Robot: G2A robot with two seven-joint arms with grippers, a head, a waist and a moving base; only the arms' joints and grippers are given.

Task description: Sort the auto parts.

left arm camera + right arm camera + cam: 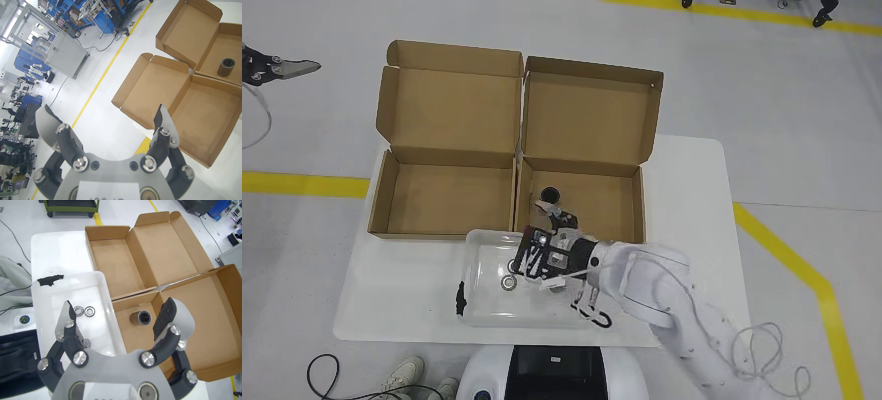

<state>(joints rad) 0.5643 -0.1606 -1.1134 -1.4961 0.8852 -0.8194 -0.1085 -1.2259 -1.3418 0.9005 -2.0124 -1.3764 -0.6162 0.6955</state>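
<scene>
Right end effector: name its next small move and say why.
Probably move the right end effector across and down over the two bearing rings in the white tray. It is open and empty, hanging over the border between the tray and the cardboard box, where a dark cylinder already stands. The rings still lie unsorted.

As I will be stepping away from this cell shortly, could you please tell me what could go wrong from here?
The two rings lie side by side in the tray; the right gripper, jaws open, might catch both or knock one aside.
It hangs above the tray's wall beside the box; coming down, it could strike that edge.
A cylinder already stands in that box; a ring dropped there may be missorted.
</scene>
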